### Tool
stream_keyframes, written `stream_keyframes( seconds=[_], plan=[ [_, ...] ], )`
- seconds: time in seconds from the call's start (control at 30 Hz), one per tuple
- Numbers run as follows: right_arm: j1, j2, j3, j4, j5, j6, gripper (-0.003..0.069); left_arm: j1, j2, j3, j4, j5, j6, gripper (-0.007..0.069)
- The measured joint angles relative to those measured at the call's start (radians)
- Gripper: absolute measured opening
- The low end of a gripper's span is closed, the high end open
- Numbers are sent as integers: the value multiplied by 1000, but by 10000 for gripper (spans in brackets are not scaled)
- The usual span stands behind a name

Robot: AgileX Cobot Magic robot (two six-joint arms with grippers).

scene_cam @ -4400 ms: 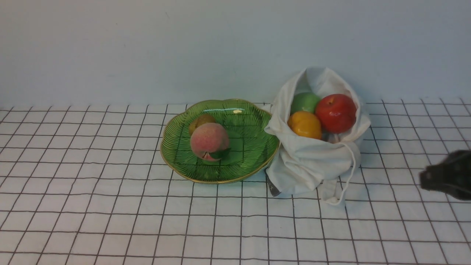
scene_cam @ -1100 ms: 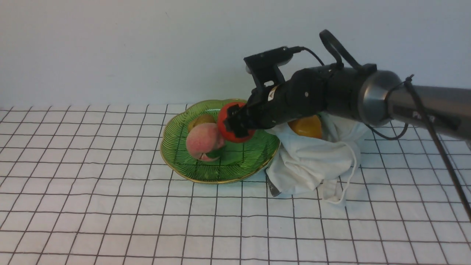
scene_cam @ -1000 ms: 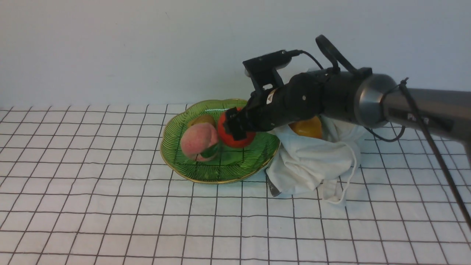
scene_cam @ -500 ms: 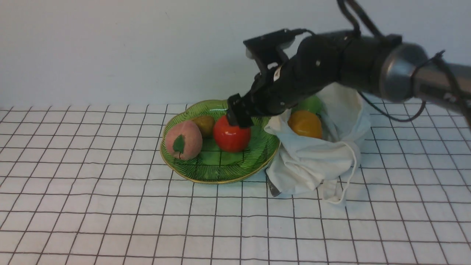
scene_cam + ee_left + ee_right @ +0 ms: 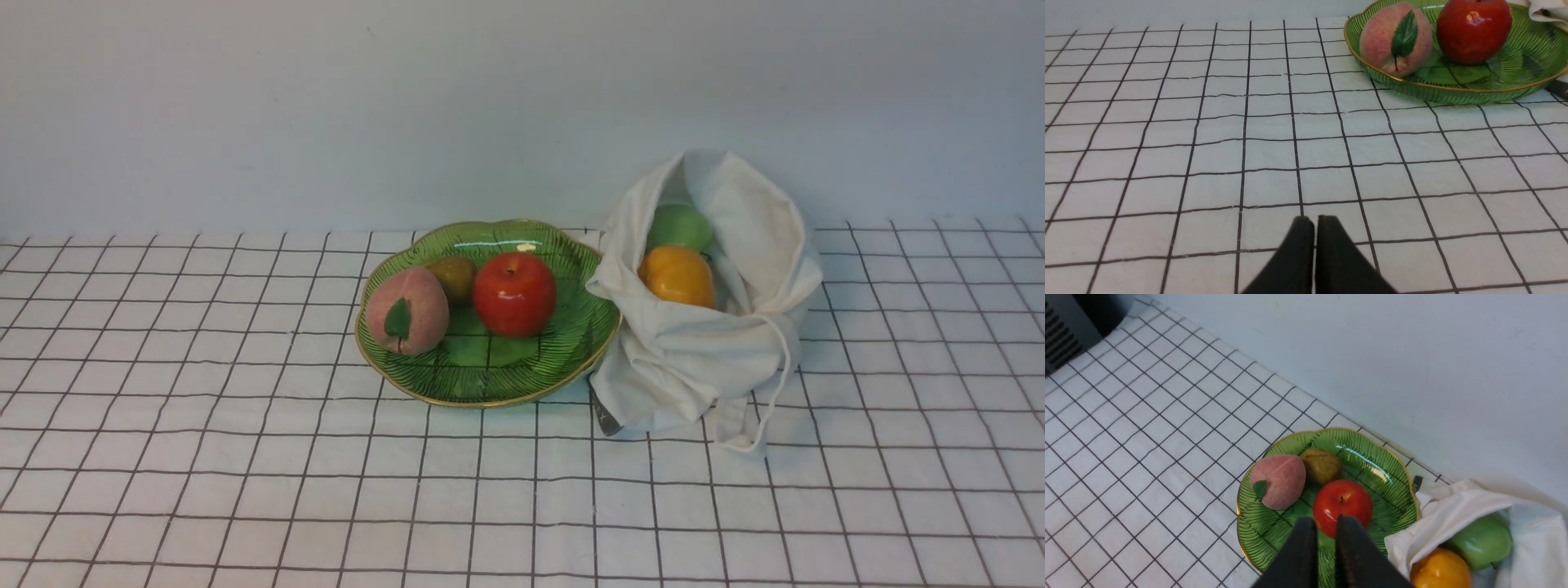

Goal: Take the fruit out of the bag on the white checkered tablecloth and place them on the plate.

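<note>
Our left pincer [image 5: 1314, 222] is clenched and our right pincer [image 5: 1326, 524] slightly open, still closing, both grasping nothing. We see the bag [image 5: 694, 359] touching the plate [image 5: 563, 359]; orange fruit [image 5: 676, 276] and green fruit [image 5: 679, 227] lie inside the bag, the red apple [image 5: 514, 294] on the plate.

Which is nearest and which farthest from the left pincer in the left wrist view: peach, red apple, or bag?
Measured from the left pincer, low over the tablecloth:
1. Peach, at the plate's near edge.
2. Red apple, just beyond the peach on the plate.
3. Bag, past the plate's far side, only a corner showing.
</note>
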Motion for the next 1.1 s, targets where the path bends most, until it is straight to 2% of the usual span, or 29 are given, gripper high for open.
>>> stream_keyframes(
  seconds=[0.23, 0.4, 0.53, 0.6, 0.67, 0.87, 0.97, 1.1],
  plan=[
    [0, -258, 147, -101, 2, 56, -13, 0, 0, 0, 0, 0, 0, -8],
    [0, -527, 370, -222, 2, 139, -13, 0, 0, 0, 0, 0, 0, -8],
    [0, -848, 674, -378, -22, 250, -14, 0, 0, 0, 0, 0, 0, -8],
    [0, -971, 822, -418, -93, 313, -13, 0, 0, 0, 0, 0, 0, -8],
    [0, -1158, 1041, -452, -267, 377, -14, 0, 0, 0, 0, 0, 0, -8],
    [0, -1498, 1516, -460, -721, 422, -14, 0, 0, 0, 0, 0, 0, -8],
    [0, -1546, 1627, -423, -816, 428, -14, 0, 0, 0, 0, 0, 0, -8],
    [0, -1537, 1669, -402, -869, 429, -14, 0, 0, 0, 0, 0, 0, -8]
  ],
)
